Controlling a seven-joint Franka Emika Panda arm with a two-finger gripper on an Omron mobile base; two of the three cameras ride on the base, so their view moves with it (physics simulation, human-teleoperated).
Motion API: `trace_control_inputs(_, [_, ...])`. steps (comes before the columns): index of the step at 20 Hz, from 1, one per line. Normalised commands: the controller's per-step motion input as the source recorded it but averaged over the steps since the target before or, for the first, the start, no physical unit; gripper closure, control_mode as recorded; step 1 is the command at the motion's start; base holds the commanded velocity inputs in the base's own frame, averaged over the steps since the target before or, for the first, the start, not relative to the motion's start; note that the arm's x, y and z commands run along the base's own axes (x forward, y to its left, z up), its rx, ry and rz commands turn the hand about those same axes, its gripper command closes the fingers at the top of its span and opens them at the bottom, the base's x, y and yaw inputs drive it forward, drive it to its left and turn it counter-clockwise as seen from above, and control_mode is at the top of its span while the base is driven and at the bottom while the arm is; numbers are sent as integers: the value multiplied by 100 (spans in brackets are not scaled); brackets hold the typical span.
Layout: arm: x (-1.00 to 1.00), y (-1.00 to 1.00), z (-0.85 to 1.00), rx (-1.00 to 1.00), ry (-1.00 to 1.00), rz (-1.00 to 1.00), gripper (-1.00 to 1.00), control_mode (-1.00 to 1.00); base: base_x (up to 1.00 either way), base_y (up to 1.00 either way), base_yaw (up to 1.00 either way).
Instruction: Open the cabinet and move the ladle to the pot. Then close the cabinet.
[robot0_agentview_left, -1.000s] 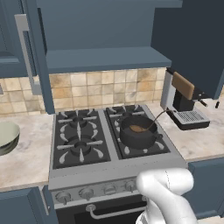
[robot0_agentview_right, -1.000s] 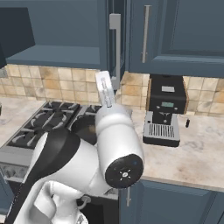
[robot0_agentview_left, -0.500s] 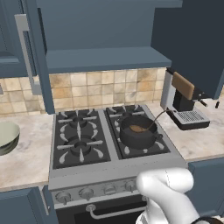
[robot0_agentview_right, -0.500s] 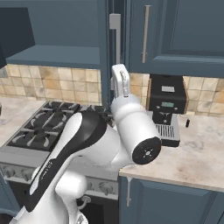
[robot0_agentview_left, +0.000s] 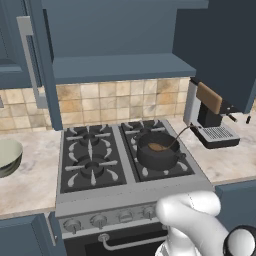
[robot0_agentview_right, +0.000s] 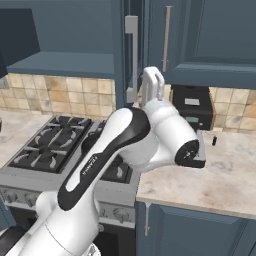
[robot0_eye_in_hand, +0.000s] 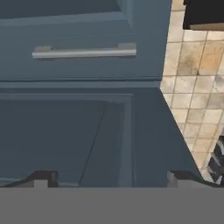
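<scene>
The dark pot (robot0_agentview_left: 157, 154) stands on the stove's front right burner. The ladle (robot0_agentview_left: 170, 143) rests in it, copper bowl inside and thin handle leaning over the right rim. The cabinet above the stove has both doors swung out: the left door (robot0_agentview_left: 42, 65) and the right door (robot0_agentview_left: 220, 45), which appears edge-on with its silver handle (robot0_agentview_right: 131, 57) in the right base view. My gripper (robot0_agentview_right: 153, 76) points forward just right of that handle, open with nothing in it. In the hand view its tips (robot0_eye_in_hand: 111, 179) face a blue door panel below a bar handle (robot0_eye_in_hand: 83, 52).
A coffee machine (robot0_agentview_left: 210, 117) stands on the counter right of the stove (robot0_agentview_left: 90, 165). A pale bowl (robot0_agentview_left: 7, 157) sits on the left counter. A neighbouring blue cabinet (robot0_agentview_right: 210, 40) with a single handle hangs to the right.
My arm has swung to the right, carrying the open gripper up beside the right door's handle. Pot, ladle and doors have not moved.
</scene>
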Motion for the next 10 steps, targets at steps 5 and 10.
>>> trace_control_inputs(5, [8, 2, 11, 5, -2, 13, -100, -100, 0, 0, 0])
trace_control_inputs(10, [0, 24, 28, 2, -5, 12, -100, -100, 0, 0, 0])
